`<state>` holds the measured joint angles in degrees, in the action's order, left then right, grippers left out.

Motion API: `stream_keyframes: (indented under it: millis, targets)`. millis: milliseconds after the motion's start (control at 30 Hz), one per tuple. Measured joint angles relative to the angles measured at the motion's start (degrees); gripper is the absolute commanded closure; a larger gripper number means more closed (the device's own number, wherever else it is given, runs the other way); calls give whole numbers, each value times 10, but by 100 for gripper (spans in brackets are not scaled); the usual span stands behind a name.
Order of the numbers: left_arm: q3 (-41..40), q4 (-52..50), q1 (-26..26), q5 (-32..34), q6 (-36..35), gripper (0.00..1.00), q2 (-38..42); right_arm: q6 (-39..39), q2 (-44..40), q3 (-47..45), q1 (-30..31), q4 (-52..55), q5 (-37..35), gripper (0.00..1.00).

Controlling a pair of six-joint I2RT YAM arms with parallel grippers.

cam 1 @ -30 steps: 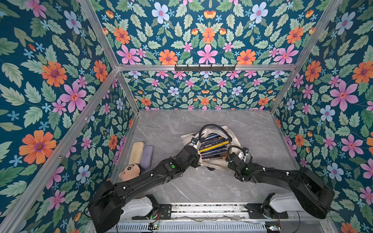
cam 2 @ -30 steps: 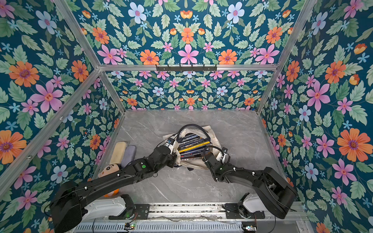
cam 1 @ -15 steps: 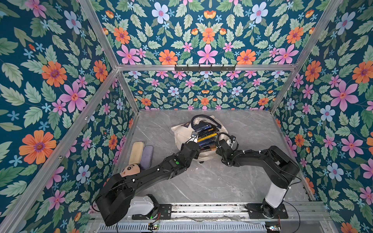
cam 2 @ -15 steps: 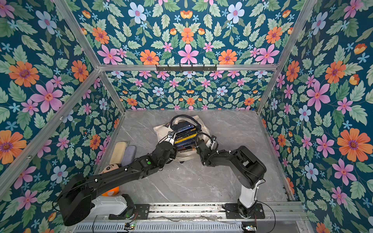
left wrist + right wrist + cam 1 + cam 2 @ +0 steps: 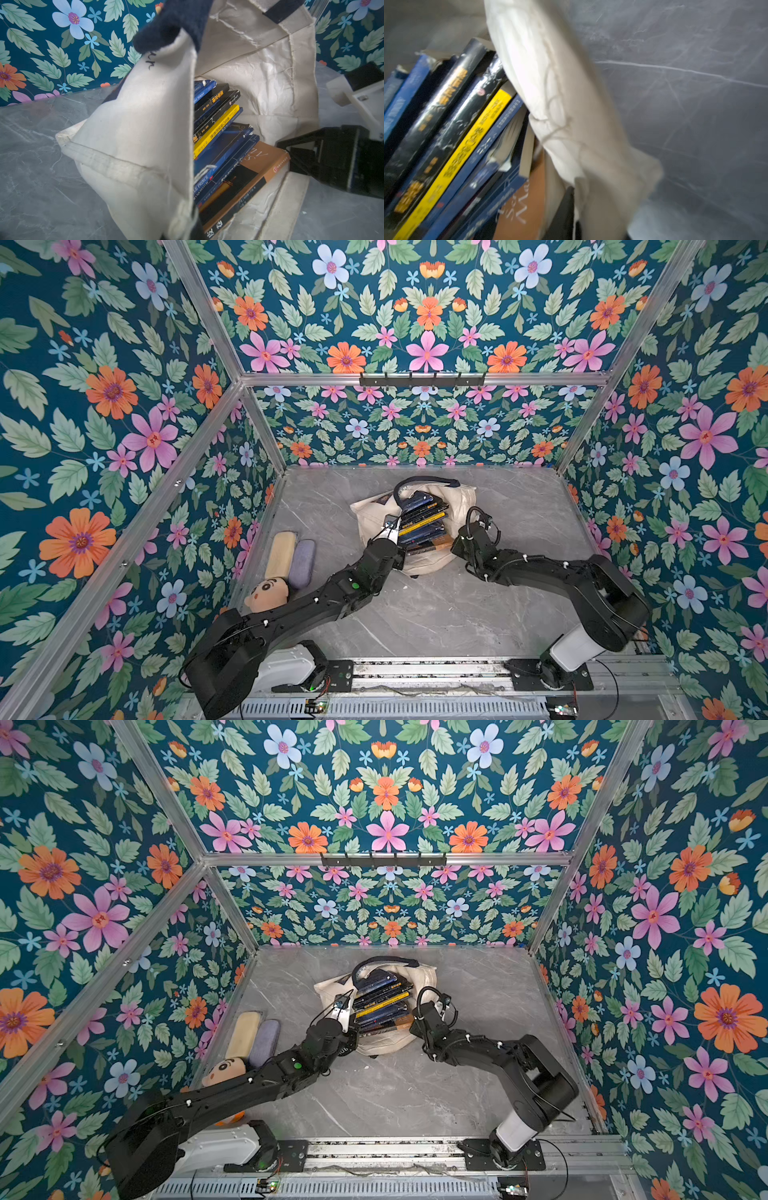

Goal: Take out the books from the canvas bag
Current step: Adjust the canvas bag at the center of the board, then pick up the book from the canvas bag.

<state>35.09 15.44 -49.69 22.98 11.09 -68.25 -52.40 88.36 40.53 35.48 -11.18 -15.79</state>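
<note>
The cream canvas bag (image 5: 459,497) (image 5: 420,978) sits mid-table with its mouth held wide and a dark handle arching over it. Several books (image 5: 424,522) (image 5: 382,1003) are stacked inside, blue, black, yellow and brown, spines showing (image 5: 224,145) (image 5: 456,145). My left gripper (image 5: 390,527) (image 5: 341,1007) is shut on the bag's left rim (image 5: 135,124), the cloth running down into its jaws (image 5: 187,234). My right gripper (image 5: 455,545) (image 5: 413,1027) (image 5: 291,151) is at the bag's right rim beside the brown book. Cloth (image 5: 560,104) drapes over its fingers, hiding their gap.
A plush doll head (image 5: 268,595), a beige pouch (image 5: 281,553) and a purple pouch (image 5: 302,562) lie along the left wall. Flowered walls close three sides, and a hook rail (image 5: 422,379) runs across the back wall. The arm bases stand at the front edge.
The bag and both grippers have shifted away from the front edge and slightly left. The right arm's elbow has swung inward and toward the back. The right wrist view is blurred.
</note>
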Motion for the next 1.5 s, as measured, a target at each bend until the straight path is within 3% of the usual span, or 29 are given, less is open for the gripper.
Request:
stream_keyframes:
  millis: [100,267,533,700,933,1267,1500]
  targets:
    - [-6,2,-7,2,6,100,6,0,-57,-39,9,11,2,45]
    - [-7,4,-21,11,18,100,-6,2,-142,-68,26,40,-3,38]
    - [-33,19,-39,50,38,100,25,-45,-239,-76,132,80,-29,42]
    - [-42,34,-56,73,38,100,13,-95,-184,-70,176,41,-18,44]
    - [-55,54,-57,92,34,100,32,-133,-88,-56,178,-66,-5,47]
    - [-9,3,-58,126,66,100,21,-175,39,-35,143,-198,30,56]
    - [-79,63,-62,145,115,100,53,-192,95,-17,127,-236,43,63]
